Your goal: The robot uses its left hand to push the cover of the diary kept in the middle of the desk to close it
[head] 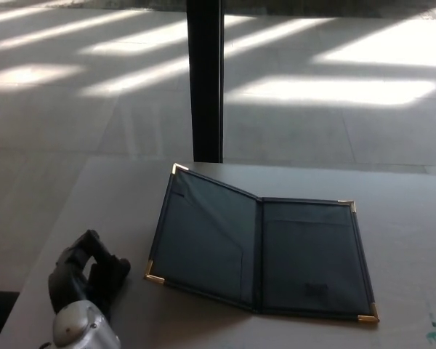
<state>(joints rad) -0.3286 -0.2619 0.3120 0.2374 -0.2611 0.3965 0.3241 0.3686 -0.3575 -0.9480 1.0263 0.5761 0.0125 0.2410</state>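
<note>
Grey desk (pixel 116 189) — sunlit floor (pixel 334 87), dark post (pixel 205 80).

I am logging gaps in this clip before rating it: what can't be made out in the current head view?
- Left hand: seen from behind at the desk's left edge; its own back hides whether the fingers are apart or closed.
- Right hand: out of frame.
- Diary: the small dark mark low on the right panel is too small to read.
- Desk: cut off by the bottom and right picture edges; the green marks at the lower right corner are clipped.
</note>
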